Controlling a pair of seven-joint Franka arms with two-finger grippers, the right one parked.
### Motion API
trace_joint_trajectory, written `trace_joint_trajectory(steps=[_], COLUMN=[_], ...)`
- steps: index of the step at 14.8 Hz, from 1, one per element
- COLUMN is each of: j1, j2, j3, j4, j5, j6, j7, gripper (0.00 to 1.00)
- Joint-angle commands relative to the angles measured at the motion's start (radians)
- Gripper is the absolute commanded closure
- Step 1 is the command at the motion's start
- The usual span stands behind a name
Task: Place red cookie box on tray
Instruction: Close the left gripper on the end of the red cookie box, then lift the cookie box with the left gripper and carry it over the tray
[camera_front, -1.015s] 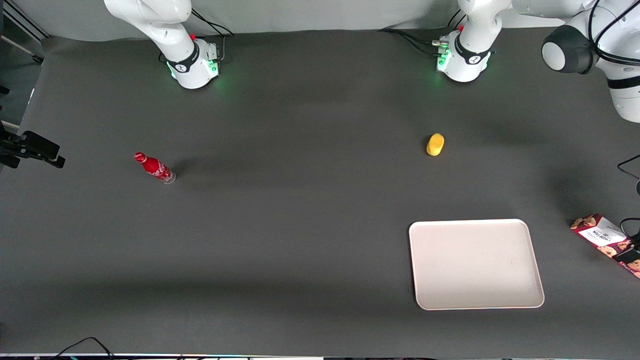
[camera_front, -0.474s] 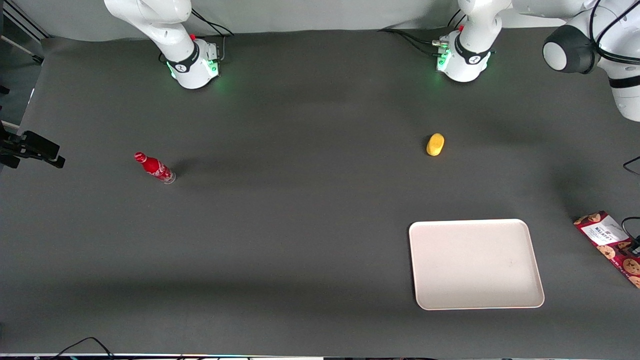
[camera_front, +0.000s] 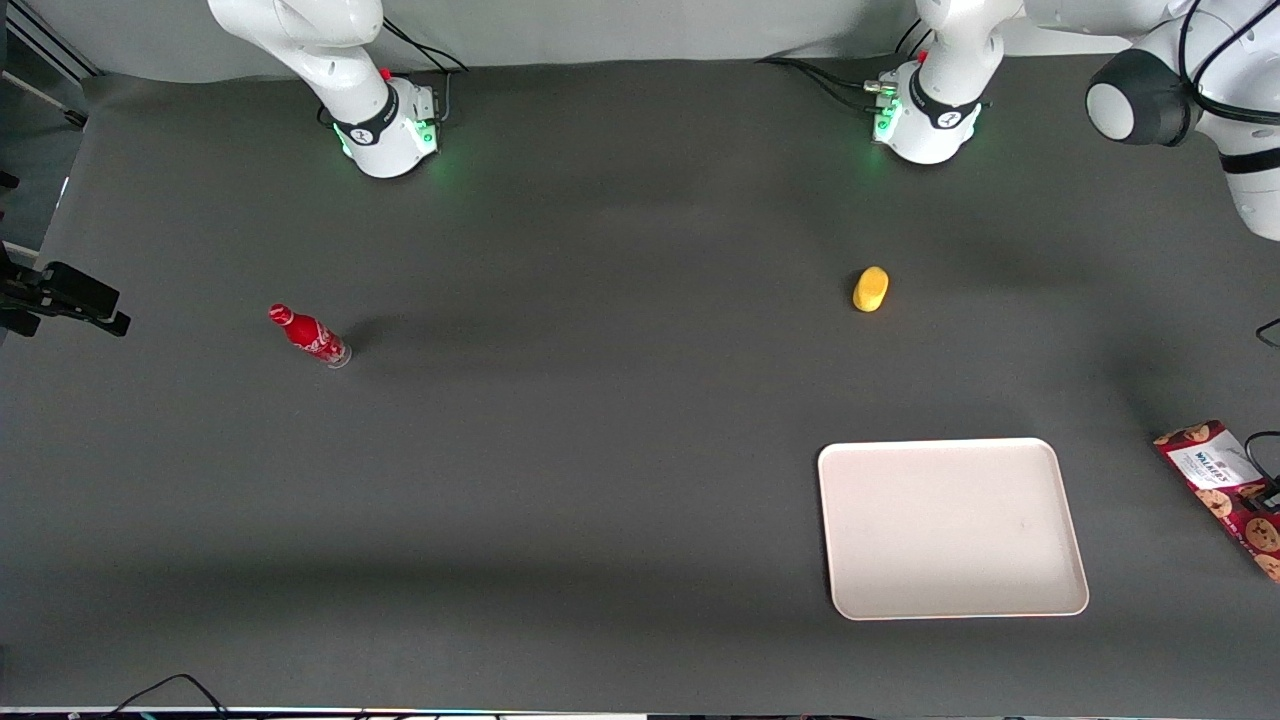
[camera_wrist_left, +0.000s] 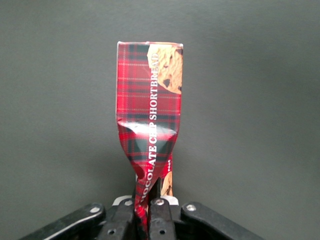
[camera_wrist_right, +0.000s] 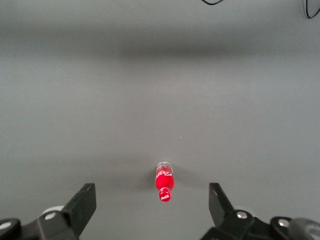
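In the front view, the cola bottle (camera_front: 309, 336) stands toward the parked arm's end of the table, the yellow object (camera_front: 870, 289) farther in, then the tray (camera_front: 950, 527). The red cookie box (camera_front: 1221, 482) hangs past the tray toward the working arm's end, apart from it. The gripper (camera_wrist_left: 145, 212) is clamped on the box's crumpled end; its long axis points away from the gripper.

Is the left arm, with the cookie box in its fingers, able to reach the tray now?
Probably yes: the gripper grips the red cookie box beside the tray, with only bare table between.
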Motion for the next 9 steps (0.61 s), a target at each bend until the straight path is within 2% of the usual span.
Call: trace_joint_trajectory(steps=[1,5,9], j1=[0.001,-0.046,-0.143], j2=[-0.128,-0.285,-0.339], j3=[0.01,0.011,0.007], j4=[0.011,0.053,0.174], j5=[0.004,0.105,0.162], j6=[-0.206,-0.384,-0.539], j7=[0.091,0.116,0.058], gripper=[1.0,1.0,1.0])
